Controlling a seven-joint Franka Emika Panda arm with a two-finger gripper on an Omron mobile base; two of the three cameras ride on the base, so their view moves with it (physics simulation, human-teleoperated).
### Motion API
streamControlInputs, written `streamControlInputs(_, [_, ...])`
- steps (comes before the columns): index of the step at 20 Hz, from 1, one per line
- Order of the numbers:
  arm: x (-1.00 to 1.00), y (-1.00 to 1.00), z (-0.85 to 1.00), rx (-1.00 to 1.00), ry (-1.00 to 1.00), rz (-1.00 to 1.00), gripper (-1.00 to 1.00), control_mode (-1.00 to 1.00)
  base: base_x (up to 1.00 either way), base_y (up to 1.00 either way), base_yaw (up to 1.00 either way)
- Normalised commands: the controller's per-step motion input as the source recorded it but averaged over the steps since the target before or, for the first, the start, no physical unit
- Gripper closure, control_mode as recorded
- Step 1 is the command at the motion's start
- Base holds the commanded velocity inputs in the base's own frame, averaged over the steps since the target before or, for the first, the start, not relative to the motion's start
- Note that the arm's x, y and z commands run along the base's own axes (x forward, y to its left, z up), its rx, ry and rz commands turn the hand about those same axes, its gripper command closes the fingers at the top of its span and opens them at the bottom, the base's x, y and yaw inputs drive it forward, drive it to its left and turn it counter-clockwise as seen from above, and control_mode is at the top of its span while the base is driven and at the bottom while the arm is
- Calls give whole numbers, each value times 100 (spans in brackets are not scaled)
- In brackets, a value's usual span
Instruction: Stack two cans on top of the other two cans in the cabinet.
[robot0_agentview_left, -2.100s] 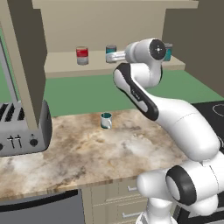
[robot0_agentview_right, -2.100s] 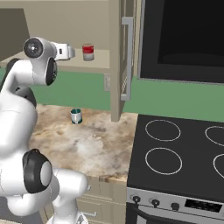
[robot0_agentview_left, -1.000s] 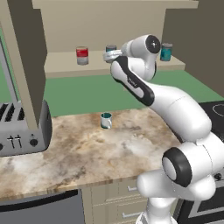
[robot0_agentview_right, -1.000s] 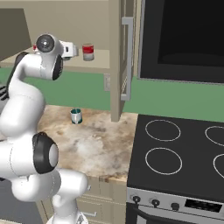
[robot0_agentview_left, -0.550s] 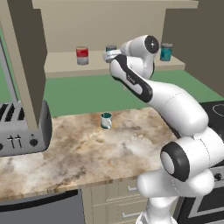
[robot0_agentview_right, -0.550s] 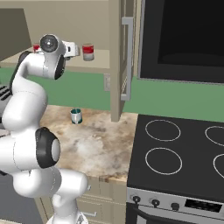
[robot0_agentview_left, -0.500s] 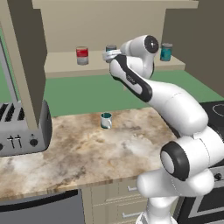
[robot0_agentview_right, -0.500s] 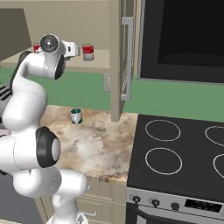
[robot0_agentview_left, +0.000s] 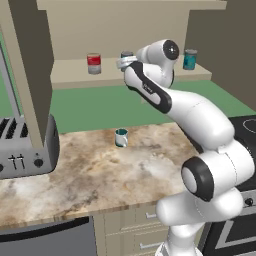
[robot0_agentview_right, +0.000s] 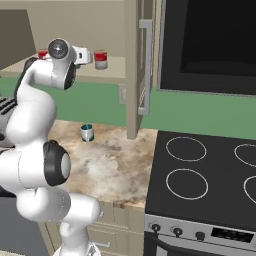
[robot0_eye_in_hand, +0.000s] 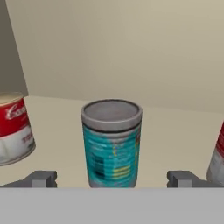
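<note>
Cabinet shelf (robot0_agentview_left: 75, 77): no cans stacked yet. Gripper (robot0_eye_in_hand: 111, 178) jaws released, straddling teal can (robot0_eye_in_hand: 111, 142); red can (robot0_eye_in_hand: 13, 127) at 9 o'clock, another (robot0_eye_in_hand: 217, 157) at 3. All stacking remains.

Shelf passage: teal can (robot0_eye_in_hand: 111, 142) stands between wide-spread claw (robot0_eye_in_hand: 111, 179) fingertips, bare board either side. Flanking obstacles: red-and-white can (robot0_eye_in_hand: 12, 127) one side, another red-and-white can (robot0_eye_in_hand: 217, 157) opposite; cabinet back wall (robot0_eye_in_hand: 131, 48) behind.
</note>
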Motion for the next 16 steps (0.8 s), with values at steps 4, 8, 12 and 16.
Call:
streamControlInputs(4, [15, 1, -5, 0, 1, 0, -100, -100, 0, 0, 0])
streamControlInputs(8, [19, 4, -5, 0, 1, 0, -100, -100, 0, 0, 0])
streamControlInputs(12, [17, 3, -3, 0, 0, 0, -100, -100, 0, 0, 0])
streamControlInputs(16, [17, 2, -4, 0, 1, 0, -100, -100, 0, 0, 0])
